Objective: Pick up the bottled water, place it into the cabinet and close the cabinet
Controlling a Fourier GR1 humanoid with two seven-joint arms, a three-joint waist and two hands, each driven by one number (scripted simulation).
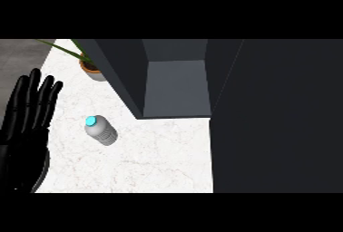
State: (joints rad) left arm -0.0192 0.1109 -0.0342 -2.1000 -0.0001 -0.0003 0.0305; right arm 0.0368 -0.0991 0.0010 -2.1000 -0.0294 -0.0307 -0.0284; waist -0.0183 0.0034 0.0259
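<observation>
A clear water bottle (pixel 101 130) with a light blue cap stands upright on the white marble counter (pixel 161 158), left of centre. The dark cabinet (pixel 175 86) stands behind it with its inside showing, and its open door (pixel 278 118) fills the right side of the view. My left hand (pixel 26 118) rests open at the left edge, fingers straight and pointing up, a short way left of the bottle and apart from it. My right hand does not show.
A potted plant (pixel 90 67) with thin green leaves stands at the back left, beside the cabinet's left wall. The counter's left edge runs behind my left hand, with grey floor beyond it.
</observation>
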